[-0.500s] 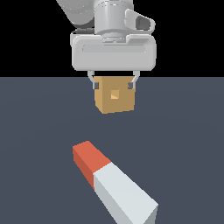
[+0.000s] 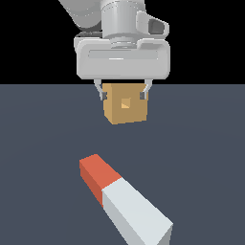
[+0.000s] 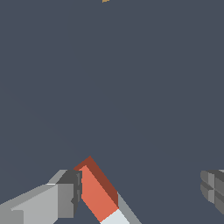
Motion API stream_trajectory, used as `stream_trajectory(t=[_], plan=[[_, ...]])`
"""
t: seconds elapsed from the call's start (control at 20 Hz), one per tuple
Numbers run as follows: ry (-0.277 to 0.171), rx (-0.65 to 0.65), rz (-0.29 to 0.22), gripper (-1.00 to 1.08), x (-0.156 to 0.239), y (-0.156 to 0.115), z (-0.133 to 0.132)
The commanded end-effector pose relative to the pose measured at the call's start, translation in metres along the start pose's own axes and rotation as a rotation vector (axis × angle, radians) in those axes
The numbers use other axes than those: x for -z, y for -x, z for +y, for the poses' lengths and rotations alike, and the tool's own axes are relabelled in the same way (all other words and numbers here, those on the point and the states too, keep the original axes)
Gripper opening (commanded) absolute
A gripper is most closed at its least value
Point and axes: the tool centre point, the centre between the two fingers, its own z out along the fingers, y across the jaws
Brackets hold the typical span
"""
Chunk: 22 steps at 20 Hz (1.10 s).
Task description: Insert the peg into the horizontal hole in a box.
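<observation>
The long square-sectioned bar (image 2: 125, 198), red-orange at one end and pale grey-white along the rest, lies flat on the dark slate floor (image 2: 201, 143), and I'll take it as my landmark. Its red end points away toward the plain tan cube (image 2: 125, 111), which sits well beyond that end, apart from it, with its small square hole (image 2: 126, 103) in the face turned toward the bar. The pale grey gripper (image 2: 123, 93) hangs high above the floor, beyond the bar's red end and in front of the cube, touching nothing. In the wrist view its two fingers (image 3: 65, 197) are spread wide, nothing held between them, so it's released; the red end (image 3: 97, 190) of the bar shows just beside one fingertip, not gripped.
</observation>
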Motion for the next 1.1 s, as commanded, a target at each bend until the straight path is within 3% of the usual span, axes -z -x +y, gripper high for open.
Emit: stream_trajectory(t=[0.0,1.05], plan=[[0.0,0.018,0.0,1.0,-0.003,0.005,-0.002],[0.002,0.35,0.006,1.0,-0.054,0.096,-0.015]])
